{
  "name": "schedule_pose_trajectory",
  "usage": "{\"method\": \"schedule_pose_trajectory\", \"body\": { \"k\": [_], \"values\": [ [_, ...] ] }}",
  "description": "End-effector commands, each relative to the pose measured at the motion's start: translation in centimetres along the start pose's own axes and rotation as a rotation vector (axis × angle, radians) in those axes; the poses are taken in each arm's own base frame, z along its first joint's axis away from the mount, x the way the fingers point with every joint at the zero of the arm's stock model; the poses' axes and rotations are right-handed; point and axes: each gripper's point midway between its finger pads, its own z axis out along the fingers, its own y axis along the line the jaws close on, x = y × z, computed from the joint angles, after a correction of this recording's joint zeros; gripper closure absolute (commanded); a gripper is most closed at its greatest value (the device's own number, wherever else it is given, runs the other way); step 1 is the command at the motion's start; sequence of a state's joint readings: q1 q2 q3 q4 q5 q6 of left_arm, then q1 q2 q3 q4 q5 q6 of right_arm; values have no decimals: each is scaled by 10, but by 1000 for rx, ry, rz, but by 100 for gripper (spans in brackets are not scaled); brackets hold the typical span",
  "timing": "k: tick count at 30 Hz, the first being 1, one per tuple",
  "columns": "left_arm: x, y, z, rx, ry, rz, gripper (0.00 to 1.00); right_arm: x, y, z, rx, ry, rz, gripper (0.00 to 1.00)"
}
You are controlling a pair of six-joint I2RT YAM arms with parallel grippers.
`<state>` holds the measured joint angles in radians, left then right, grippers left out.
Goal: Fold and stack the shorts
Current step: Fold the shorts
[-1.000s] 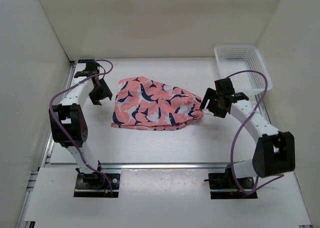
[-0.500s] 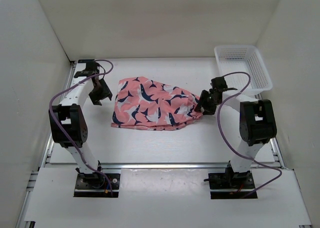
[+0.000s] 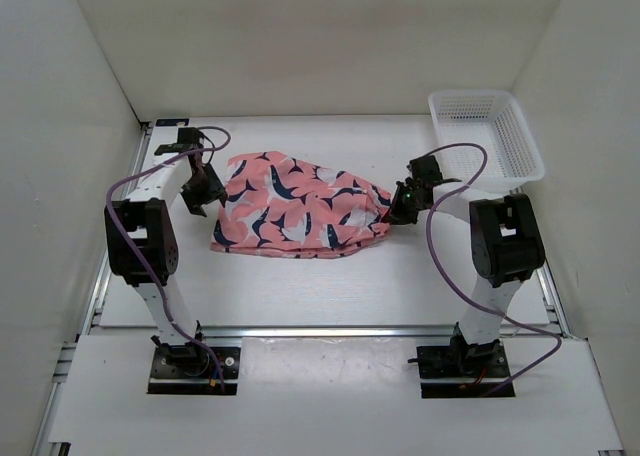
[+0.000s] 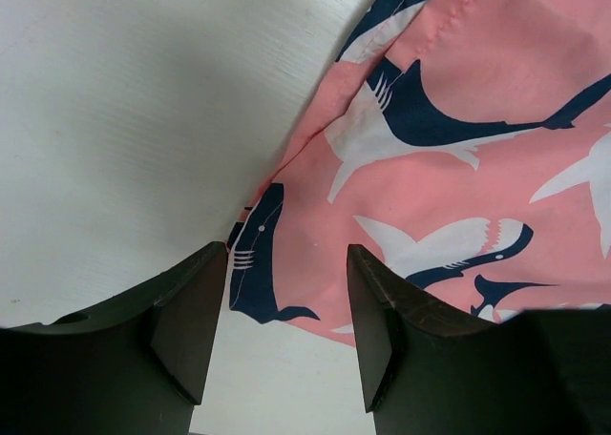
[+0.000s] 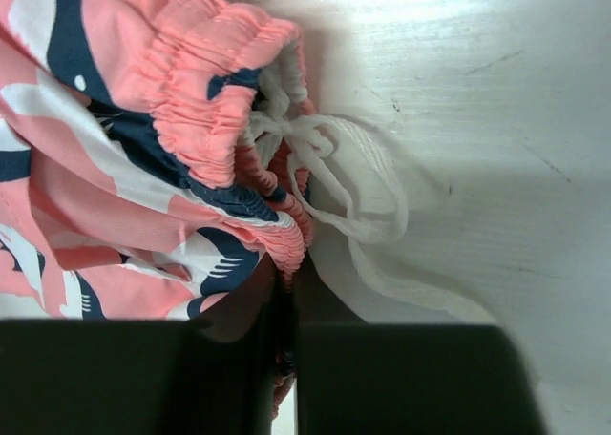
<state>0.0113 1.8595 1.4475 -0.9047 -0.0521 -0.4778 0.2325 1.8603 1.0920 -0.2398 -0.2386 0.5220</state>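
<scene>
The pair of salmon-pink fabric shorts printed with navy-and-white sharks (image 3: 295, 204) lay loosely flattened at the middle of the white table (image 3: 330, 286), between the two arms. Its long axis ran left to right, with the gathered elastic waistband (image 5: 220, 92) at the right end and the leg hems at the left end. The right gripper (image 5: 286, 311) was at the waistband end with its fingers closed together. A fold of the ruched waistband cloth was pinched between them, and the white woven drawstring (image 5: 325, 158) trailed in a slack loop onto the table just beside the grip. The left gripper (image 4: 286, 263) stood at the opposite end, at the far-left corner of the legs. Its jaws were wide apart, holding nothing, and straddled the hem edge, which ran between them (whether the dark fingers touched the cloth could not be determined). Each arm was therefore nearest its own end of the garment. In the inspector's judgement, the coming move depended on the left jaws closing on that hem, so that both ends could be carried along the long axis. The fabric appeared thin, limp and lightly creased, so it was likely to sag and slip when lifted. The white plastic mesh basket (image 3: 485, 136) stood at the far right corner, well apart from the shorts.
</scene>
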Motion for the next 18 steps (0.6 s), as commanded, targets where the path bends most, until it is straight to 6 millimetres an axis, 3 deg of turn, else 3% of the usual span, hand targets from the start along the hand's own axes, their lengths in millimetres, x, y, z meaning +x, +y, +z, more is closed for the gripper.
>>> {"method": "schedule_pose_trajectory", "body": {
  "k": [1, 8, 13, 17, 18],
  "values": [
    [-6, -2, -1, 12, -25, 9, 36, 22, -37, 9, 170, 48, 19, 100],
    [-3, -1, 6, 3, -8, 19, 36, -13, -34, -39, 279, -80, -34, 100],
    [-6, -2, 4, 7, -16, 19, 36, -27, -46, -80, 421, -129, -98, 100],
    [-8, -11, 8, 31, -9, 28, 34, -40, -49, -105, 489, -179, -124, 100],
    [2, -23, 12, 52, 18, 54, 34, -48, -45, -109, 489, -203, -125, 100]
  ]
}}
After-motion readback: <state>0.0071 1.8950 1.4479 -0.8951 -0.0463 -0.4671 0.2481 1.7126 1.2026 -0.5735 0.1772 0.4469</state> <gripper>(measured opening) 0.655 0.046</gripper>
